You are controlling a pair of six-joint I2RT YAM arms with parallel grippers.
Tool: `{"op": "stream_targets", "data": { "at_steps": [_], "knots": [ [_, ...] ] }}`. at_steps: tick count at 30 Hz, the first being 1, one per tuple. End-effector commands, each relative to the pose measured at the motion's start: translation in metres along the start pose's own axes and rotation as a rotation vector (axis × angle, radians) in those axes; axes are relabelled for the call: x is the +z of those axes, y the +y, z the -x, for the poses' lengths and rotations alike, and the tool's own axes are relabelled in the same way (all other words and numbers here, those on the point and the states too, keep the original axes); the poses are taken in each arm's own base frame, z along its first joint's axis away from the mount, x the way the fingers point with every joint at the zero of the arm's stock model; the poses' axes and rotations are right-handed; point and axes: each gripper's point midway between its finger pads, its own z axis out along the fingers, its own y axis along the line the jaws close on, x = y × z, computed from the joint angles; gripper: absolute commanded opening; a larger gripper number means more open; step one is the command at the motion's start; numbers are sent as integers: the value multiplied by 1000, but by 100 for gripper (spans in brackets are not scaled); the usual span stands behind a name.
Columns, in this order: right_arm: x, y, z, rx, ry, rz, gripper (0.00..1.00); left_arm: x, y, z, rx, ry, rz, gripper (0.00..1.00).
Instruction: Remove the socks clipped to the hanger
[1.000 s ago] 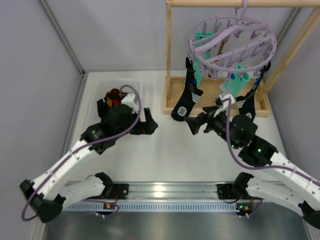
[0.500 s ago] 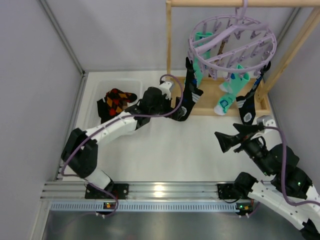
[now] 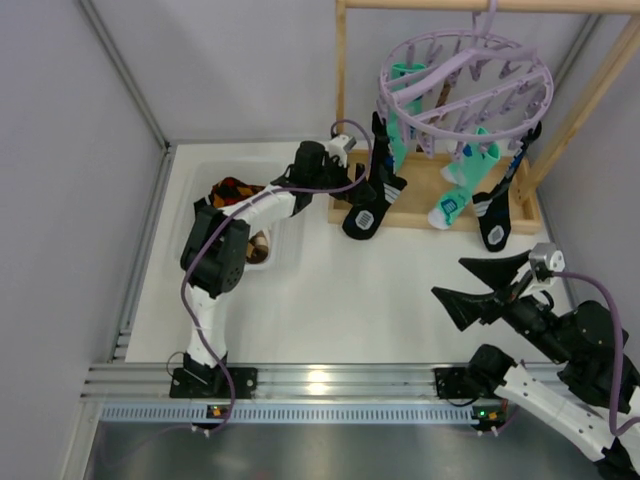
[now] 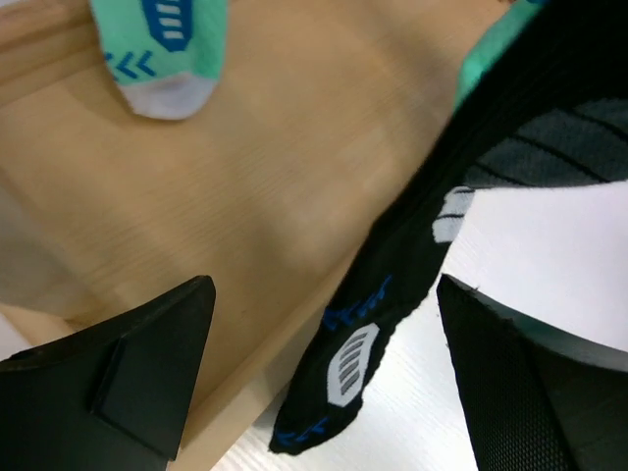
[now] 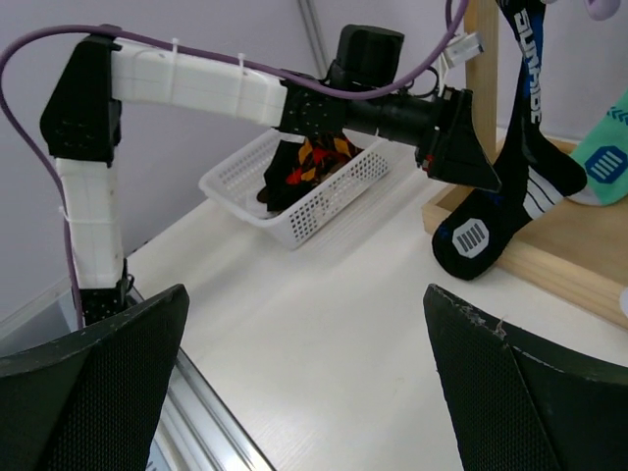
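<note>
left arm (image 3: 255, 208): stretched long toward the hanger (image 3: 437, 77) | left gripper (image 4: 329, 373): fingers wide apart, black sock (image 3: 365, 205) just ahead between them | right arm (image 3: 560, 335): bent low, near side | right gripper (image 3: 450, 278): wide apart, empty | socks (image 3: 455, 195): clipped on hanger; some in basket (image 5: 329, 201)

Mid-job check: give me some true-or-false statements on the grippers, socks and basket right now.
1. The left gripper and the right gripper both have open jaws. True.
2. The basket is empty. False: an argyle sock lies in it.
3. The left gripper is at a hanging black sock. True.
4. The right gripper holds a mint-green sock. False: it holds nothing.
5. The hanger has no socks left. False: several socks hang from it.
</note>
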Motion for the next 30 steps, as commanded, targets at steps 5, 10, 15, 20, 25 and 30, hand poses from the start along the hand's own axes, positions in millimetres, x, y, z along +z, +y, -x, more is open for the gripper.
{"op": "stream_targets", "data": {
  "at_steps": [5,10,15,20,25,30],
  "knots": [
    [1,7,14,-19,-34,28,99,18,-36,14,43,-46,-199,94],
    [7,8,10,-31,-18,35,99,19,-47,6,50,-52,-200,79],
    [7,8,11,-29,-18,36,99,13,-54,5,33,-75,-182,37],
    [6,6,12,-38,-25,27,99,-20,-63,20,26,-176,-108,10],
    [10,-5,18,-10,-51,-45,100,-53,-77,10,17,-222,-18,0],
    [17,-34,27,25,-67,-236,99,-70,-120,-11,44,-237,24,0]
  ]
}}
